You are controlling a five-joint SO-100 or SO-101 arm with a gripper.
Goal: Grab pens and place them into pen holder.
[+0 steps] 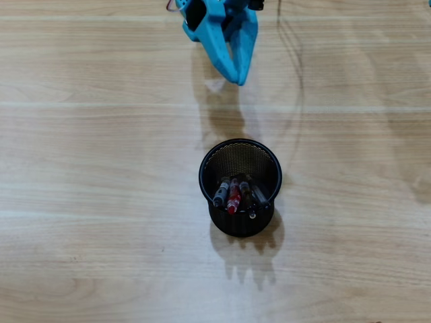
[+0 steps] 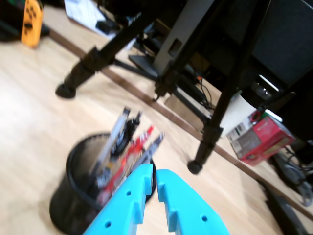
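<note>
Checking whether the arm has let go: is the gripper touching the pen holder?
Apart. The overhead view shows the gripper near the top edge, with bare table between it and the pen holder.

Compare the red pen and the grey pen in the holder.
Colour: the red pen has a red-and-clear barrel, while the grey pen is grey-and-clear. Place: in the overhead view the grey pen sits left of the red pen. Shared: both lean inside the pen holder, untouched by the gripper.
</note>
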